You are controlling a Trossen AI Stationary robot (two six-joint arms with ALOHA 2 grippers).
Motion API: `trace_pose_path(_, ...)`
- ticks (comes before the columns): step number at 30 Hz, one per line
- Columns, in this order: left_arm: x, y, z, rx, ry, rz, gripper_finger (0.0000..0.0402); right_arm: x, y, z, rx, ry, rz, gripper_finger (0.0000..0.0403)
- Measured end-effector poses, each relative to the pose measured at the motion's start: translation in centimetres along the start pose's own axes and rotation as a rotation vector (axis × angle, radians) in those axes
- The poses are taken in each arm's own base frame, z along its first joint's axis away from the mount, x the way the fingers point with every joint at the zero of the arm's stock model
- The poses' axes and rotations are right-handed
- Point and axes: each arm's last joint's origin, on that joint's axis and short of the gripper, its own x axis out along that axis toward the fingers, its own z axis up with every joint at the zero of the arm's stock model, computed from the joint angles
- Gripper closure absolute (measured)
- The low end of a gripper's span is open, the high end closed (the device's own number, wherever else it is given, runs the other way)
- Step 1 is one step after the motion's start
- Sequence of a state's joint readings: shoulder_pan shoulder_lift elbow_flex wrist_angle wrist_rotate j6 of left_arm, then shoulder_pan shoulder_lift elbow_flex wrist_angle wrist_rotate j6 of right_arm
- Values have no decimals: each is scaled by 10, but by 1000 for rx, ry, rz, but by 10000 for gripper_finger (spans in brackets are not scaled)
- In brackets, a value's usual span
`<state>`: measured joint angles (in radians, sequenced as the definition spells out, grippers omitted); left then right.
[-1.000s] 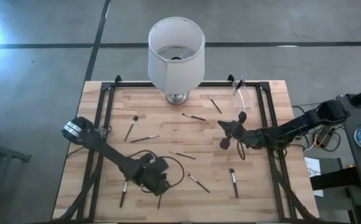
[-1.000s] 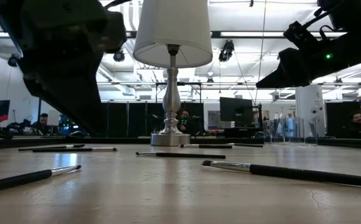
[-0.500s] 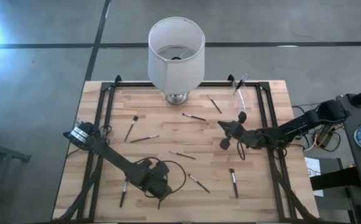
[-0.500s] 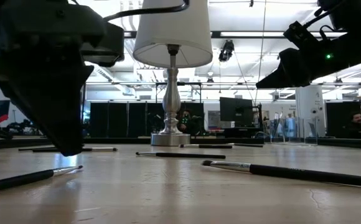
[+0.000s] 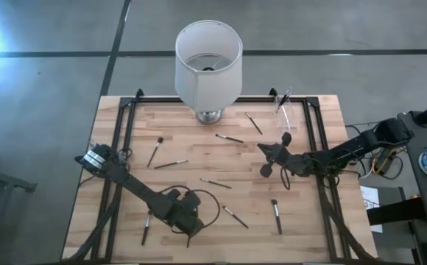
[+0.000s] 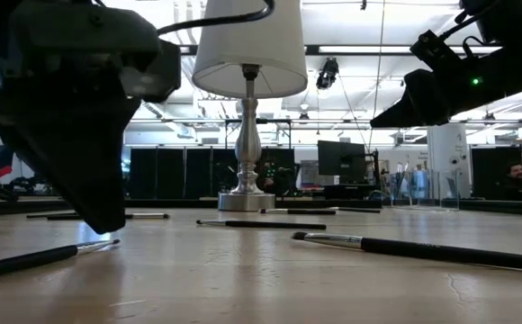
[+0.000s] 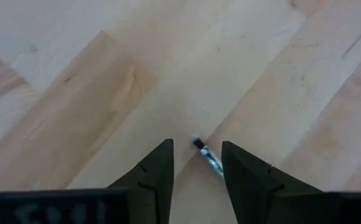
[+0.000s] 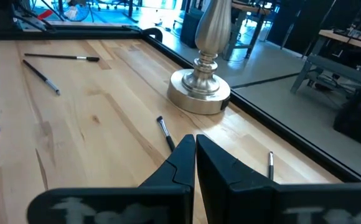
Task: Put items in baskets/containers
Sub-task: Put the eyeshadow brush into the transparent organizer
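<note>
left gripper (image 7: 196,168): fingers spread, pointing down at the near part of the table (image 5: 199,165), straddling the bristle end of one makeup brush (image 7: 208,157) that lies flat on the wood. right gripper (image 8: 195,163): fingers pressed together, empty, held above the right side of the table. other brushes (image 5: 229,138) lie scattered flat. clear cup (image 5: 285,112): far right corner, upright, beside the lamp (image 5: 208,60).
</note>
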<state>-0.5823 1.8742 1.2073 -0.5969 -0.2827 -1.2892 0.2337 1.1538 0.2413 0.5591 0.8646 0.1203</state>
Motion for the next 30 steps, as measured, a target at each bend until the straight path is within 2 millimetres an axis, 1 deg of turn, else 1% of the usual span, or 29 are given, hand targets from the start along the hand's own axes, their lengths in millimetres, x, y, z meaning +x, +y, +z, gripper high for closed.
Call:
trace_pose_path(6,7,5,-4,-9,5,-29,275,0,0,0,0,0,0,394)
trace_pose_path(14,7,9,-6,52,35,10,278,0,0,0,0,0,0,394)
trace_pose_path(23,7,17,-9,151,113,68,322,0,0,0,0,0,0,394)
trace_pose_path(26,6,17,-10,225,125,64,336,0,0,0,0,0,0,394)
trace_pose_path(30,1,15,-12,413,144,41,352,0,0,0,-1,0,0,394)
